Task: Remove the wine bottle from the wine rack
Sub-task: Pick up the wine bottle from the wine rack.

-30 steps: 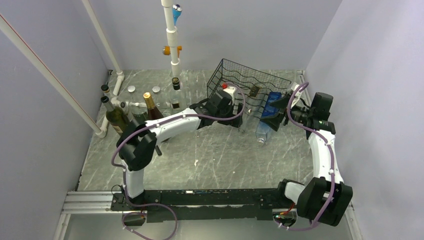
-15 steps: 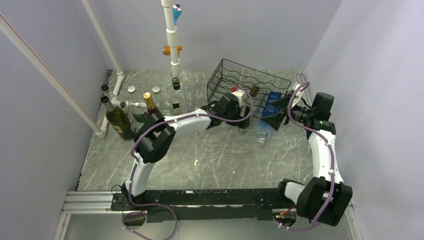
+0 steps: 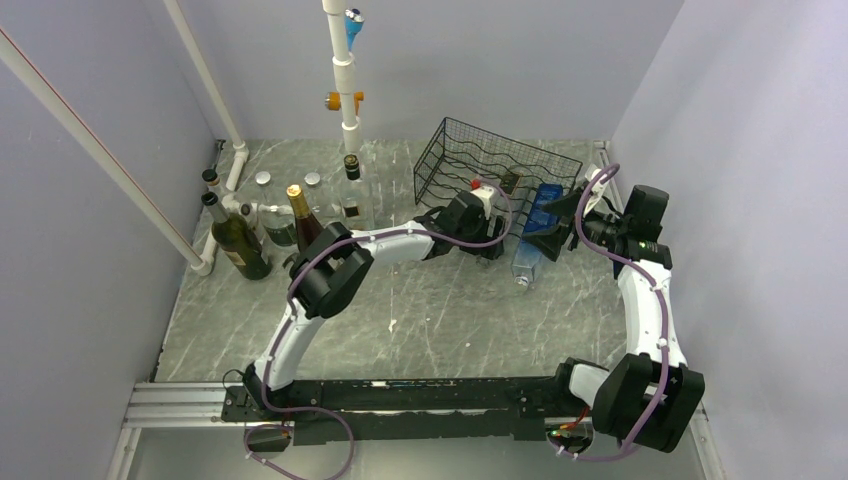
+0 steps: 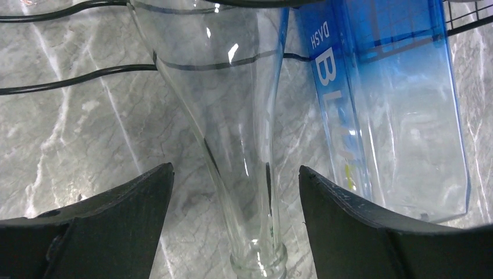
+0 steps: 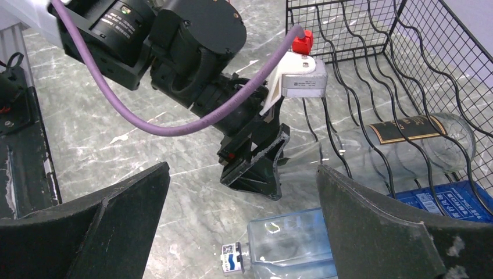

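Note:
The black wire wine rack (image 3: 470,150) stands at the back right of the table. A clear wine bottle (image 5: 354,154) with a black label lies in its lowest row, neck pointing out over the marble. My left gripper (image 4: 236,168) straddles that neck (image 4: 244,174) near the mouth. Its fingers (image 4: 134,197) stand apart from the glass on both sides, so it is open. In the top view the left gripper (image 3: 490,240) sits at the rack's front edge. My right gripper (image 5: 243,168) hovers open above a blue square bottle (image 5: 290,244), holding nothing.
The blue bottle (image 4: 395,116) lies right beside the clear one, partly in the rack (image 4: 58,81). Several upright bottles (image 3: 235,235) stand at the back left by a white pipe frame (image 3: 345,80). Walls close in on both sides.
My left arm has stretched rightward to the rack's front, and its fingers have narrowed round the bottle neck. The right arm has not moved.

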Action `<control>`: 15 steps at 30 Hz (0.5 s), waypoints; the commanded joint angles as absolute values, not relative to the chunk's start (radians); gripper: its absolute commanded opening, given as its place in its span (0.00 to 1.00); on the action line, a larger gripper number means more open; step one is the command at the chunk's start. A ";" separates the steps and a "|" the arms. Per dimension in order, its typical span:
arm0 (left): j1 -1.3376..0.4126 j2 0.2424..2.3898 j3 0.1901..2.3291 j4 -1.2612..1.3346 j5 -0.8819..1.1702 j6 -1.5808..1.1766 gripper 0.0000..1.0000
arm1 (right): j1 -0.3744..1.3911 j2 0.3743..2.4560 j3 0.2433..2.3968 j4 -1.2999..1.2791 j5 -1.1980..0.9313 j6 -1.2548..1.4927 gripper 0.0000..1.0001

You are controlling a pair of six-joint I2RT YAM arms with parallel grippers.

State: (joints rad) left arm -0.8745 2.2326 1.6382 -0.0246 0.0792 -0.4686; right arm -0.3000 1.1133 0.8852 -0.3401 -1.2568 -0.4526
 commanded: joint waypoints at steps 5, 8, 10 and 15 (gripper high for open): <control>-0.878 2.289 1.726 0.049 0.113 -0.489 0.80 | -0.310 1.105 0.884 -0.318 -1.266 -0.467 1.00; -0.877 2.307 1.738 0.054 0.116 -0.494 0.78 | -0.310 1.106 0.884 -0.318 -1.266 -0.469 1.00; -0.878 2.317 1.745 0.058 0.116 -0.494 0.78 | -0.310 1.106 0.882 -0.319 -1.266 -0.469 1.00; -0.878 2.340 1.763 0.059 0.116 -0.500 0.77 | -0.309 1.107 0.882 -0.318 -1.266 -0.468 1.00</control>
State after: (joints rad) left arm -0.8745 2.3215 1.7119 0.0219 0.0948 -0.4881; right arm -0.3046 1.1133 0.8852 -0.3401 -1.2568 -0.4534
